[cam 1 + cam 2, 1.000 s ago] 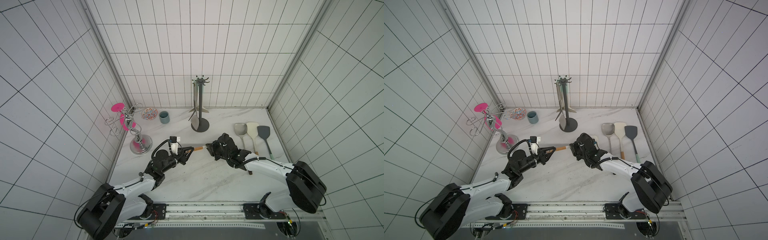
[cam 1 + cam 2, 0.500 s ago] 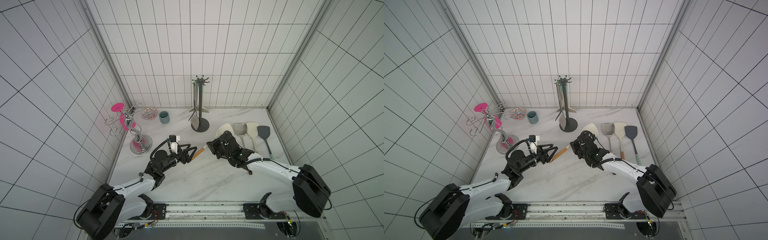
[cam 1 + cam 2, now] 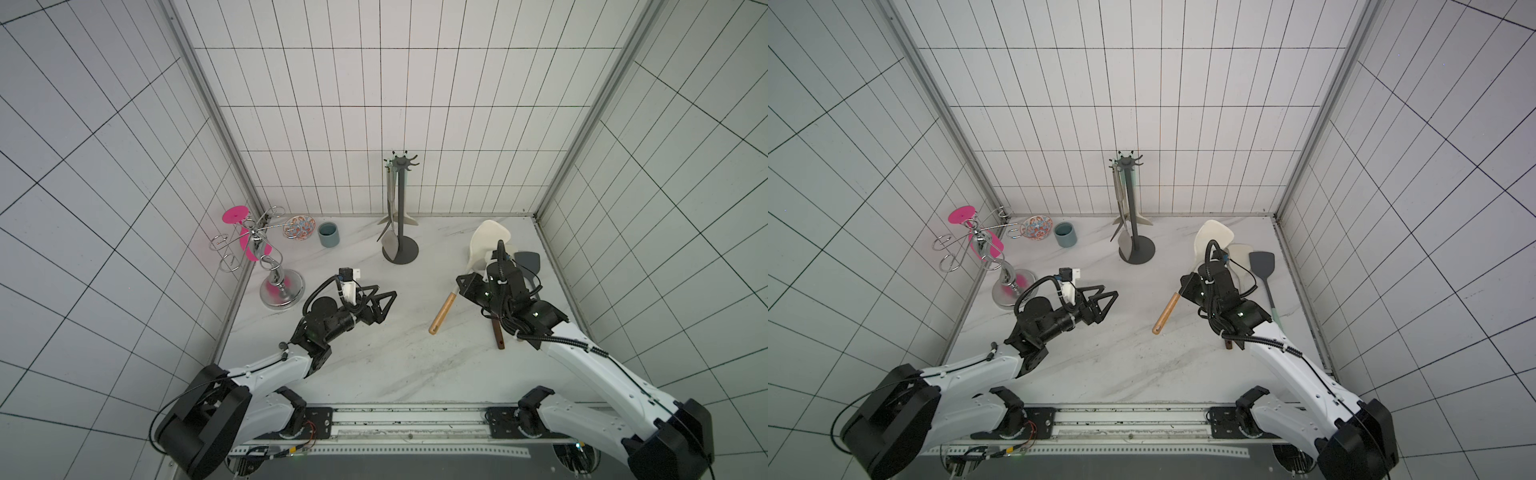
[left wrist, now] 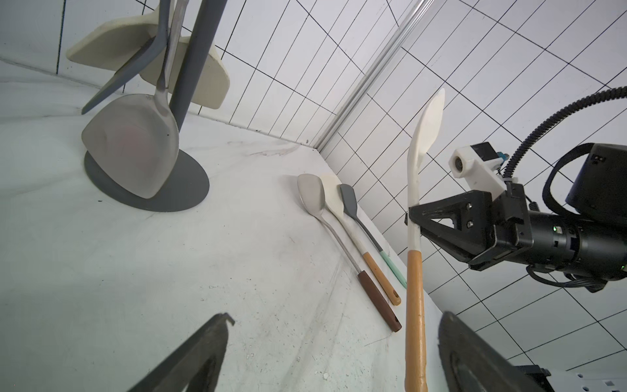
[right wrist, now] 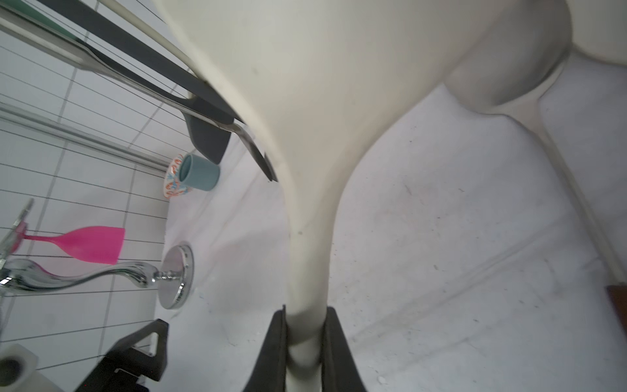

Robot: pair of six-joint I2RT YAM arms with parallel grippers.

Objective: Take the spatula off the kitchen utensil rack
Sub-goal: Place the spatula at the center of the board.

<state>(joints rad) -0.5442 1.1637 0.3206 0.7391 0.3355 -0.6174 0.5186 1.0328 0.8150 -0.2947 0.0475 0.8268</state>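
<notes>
I have the cream spatula off the kitchen utensil rack, out to the rack's right and nearer the robot, with the right gripper clamped on its neck, blade up, wooden handle slanting tableward, so I reckon that arm lays it down, while the left gripper sits before the rack, jaws apart and empty.

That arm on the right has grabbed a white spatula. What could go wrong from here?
1. The right pincer grips the white spatula only at its narrow neck, and the long wooden handle sticks out free below, so it might swivel or slip in the grip.
2. Close beside that arm, three other spatulas lie on the table. Setting this one down there could knock them askew.
</notes>
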